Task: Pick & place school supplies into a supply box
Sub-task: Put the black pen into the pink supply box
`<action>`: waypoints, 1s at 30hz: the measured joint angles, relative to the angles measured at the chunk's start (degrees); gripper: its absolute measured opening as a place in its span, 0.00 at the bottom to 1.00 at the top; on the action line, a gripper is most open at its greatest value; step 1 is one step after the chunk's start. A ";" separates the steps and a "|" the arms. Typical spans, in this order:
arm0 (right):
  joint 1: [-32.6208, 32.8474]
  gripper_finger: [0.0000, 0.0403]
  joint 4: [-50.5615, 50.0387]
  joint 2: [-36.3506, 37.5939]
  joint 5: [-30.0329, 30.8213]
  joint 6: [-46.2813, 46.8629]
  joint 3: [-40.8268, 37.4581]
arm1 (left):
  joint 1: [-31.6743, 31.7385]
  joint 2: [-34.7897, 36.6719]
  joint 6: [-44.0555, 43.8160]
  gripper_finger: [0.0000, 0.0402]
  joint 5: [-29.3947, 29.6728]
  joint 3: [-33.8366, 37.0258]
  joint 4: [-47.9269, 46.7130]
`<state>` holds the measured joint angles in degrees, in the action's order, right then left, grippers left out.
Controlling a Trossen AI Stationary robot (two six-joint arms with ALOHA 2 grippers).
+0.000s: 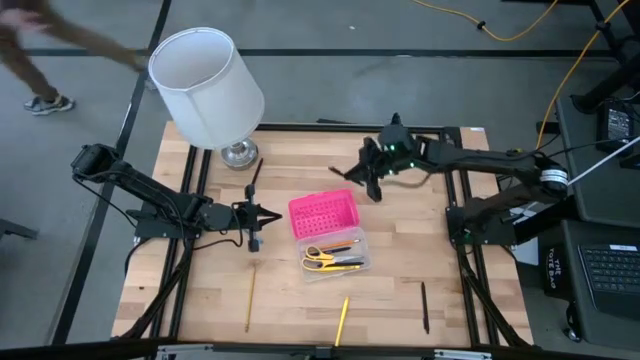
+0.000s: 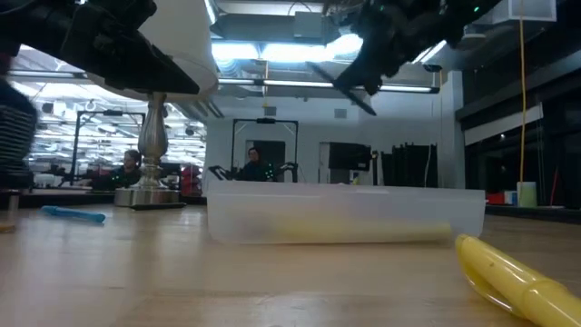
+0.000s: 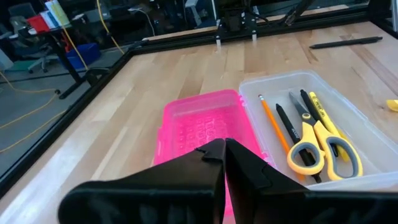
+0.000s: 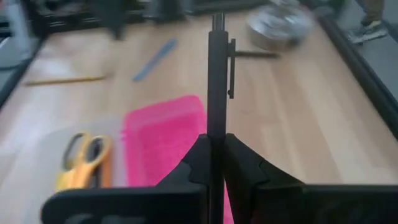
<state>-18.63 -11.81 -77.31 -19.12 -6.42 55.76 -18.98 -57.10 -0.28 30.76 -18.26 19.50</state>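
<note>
The light is bright and even on the counter [image 1: 300,300] in the high view, and shadows there are soft and small. A person [image 1: 40,40] at the far left corner is smeared by motion. In the low view, long ceiling lights [image 2: 272,50] glow white and glare, while the arms above look like dark shapes. The yellow pen [image 2: 517,277] close to that camera is fuzzy. The right wrist view is blurry in the background. The left wrist view is sharp on the scissors [image 3: 320,146], but its own pincer [image 3: 224,155] is soft.
</note>
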 joint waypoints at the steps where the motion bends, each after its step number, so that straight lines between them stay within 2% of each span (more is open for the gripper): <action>1: 1.51 0.06 0.24 0.50 0.10 -0.94 -0.14 | 0.00 0.00 0.00 0.01 -0.01 0.00 0.01; 8: 13.05 0.06 3.69 1.35 9.92 -2.38 -1.91 | -0.04 0.00 -0.03 0.01 -2.40 0.00 0.01; 12: 18.14 0.06 4.96 1.35 11.74 0.92 -2.94 | -0.04 0.00 -0.02 0.01 -3.67 0.00 -0.01; 16: 23.31 0.06 4.44 1.35 17.12 4.10 -2.94 | -0.04 0.00 -0.03 0.01 -3.67 0.00 0.01; 20: 27.92 0.06 3.50 1.35 19.87 7.26 -2.94 | -0.04 0.00 -0.03 0.01 -3.67 0.00 0.01; 30: 36.76 0.07 3.11 0.30 28.24 16.82 -2.87 | -0.04 0.00 -1.30 0.01 -3.67 0.00 0.01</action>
<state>18.14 -8.70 -77.02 9.12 10.40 52.88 -19.03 -57.10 -1.59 27.09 -18.26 19.50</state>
